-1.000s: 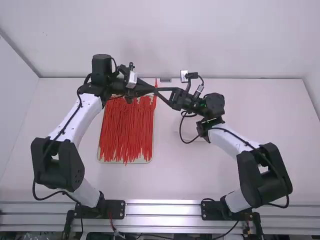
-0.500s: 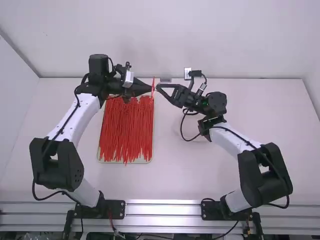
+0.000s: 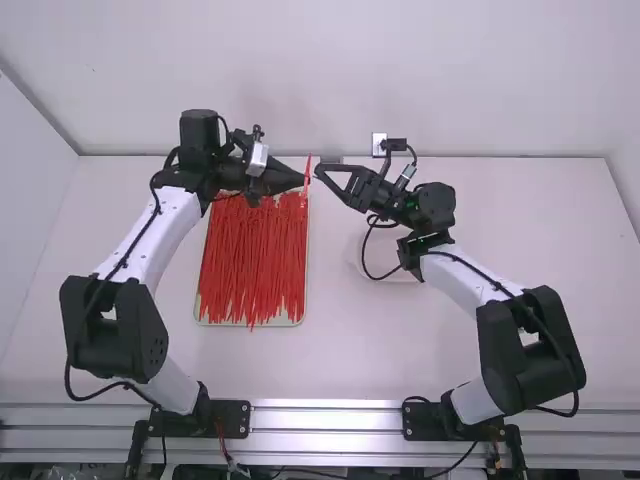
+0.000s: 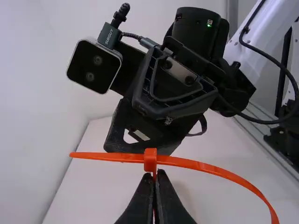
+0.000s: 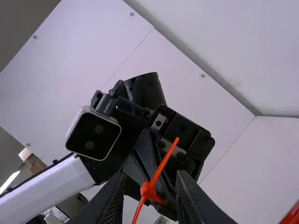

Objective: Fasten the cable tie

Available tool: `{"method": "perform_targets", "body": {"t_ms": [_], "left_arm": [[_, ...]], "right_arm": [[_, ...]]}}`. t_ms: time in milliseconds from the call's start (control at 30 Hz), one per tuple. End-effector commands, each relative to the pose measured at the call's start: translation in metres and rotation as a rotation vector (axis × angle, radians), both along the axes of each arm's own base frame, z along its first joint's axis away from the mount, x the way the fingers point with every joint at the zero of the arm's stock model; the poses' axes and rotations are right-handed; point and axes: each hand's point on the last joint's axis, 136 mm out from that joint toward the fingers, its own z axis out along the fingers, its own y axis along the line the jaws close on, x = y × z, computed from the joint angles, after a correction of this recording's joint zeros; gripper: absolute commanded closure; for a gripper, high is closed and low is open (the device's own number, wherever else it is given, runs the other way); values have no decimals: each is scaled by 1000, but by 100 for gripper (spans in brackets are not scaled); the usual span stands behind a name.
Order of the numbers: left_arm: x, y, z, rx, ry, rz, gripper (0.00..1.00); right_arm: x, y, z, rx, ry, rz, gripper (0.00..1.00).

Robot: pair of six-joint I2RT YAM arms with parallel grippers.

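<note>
A white table [image 3: 520,220] is carrying two white-and-black arms. The left arm [image 3: 150,235] is reaching along the left side, and the right arm [image 3: 462,280] is angling in toward the middle. A pale flat mat [image 3: 290,322] is lying between them under a heap of loose red plastic cable ties [image 3: 255,255]. Above the mat's far end, the left black gripper [image 4: 153,177] is pinching the head of a single red-orange plastic cable tie [image 4: 150,159], which is raised off the table. The right black gripper [image 5: 149,179] is facing it with fingers spread, the tie's head sitting between them without touching either.
</note>
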Motion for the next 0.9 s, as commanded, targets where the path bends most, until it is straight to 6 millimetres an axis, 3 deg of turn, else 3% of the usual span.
{"method": "perform_targets", "body": {"t_ms": [0, 367, 667, 700, 767, 867], "left_arm": [[-11, -5, 8, -23, -8, -52, 99], [-19, -18, 6, -21, 12, -91, 98], [-19, -18, 6, -21, 14, -90, 99], [-19, -18, 6, -21, 15, -90, 99], [-19, -18, 6, -21, 15, -91, 99], [-20, -18, 6, -21, 17, -91, 99]], "right_arm": [[3, 1, 12, 15, -30, -6, 69], [4, 1, 12, 17, -29, -12, 67], [4, 0, 12, 19, -29, -16, 69], [4, 0, 12, 19, -29, -15, 75], [4, 0, 12, 18, -33, -17, 99], [4, 0, 12, 12, -51, -21, 100]]}}
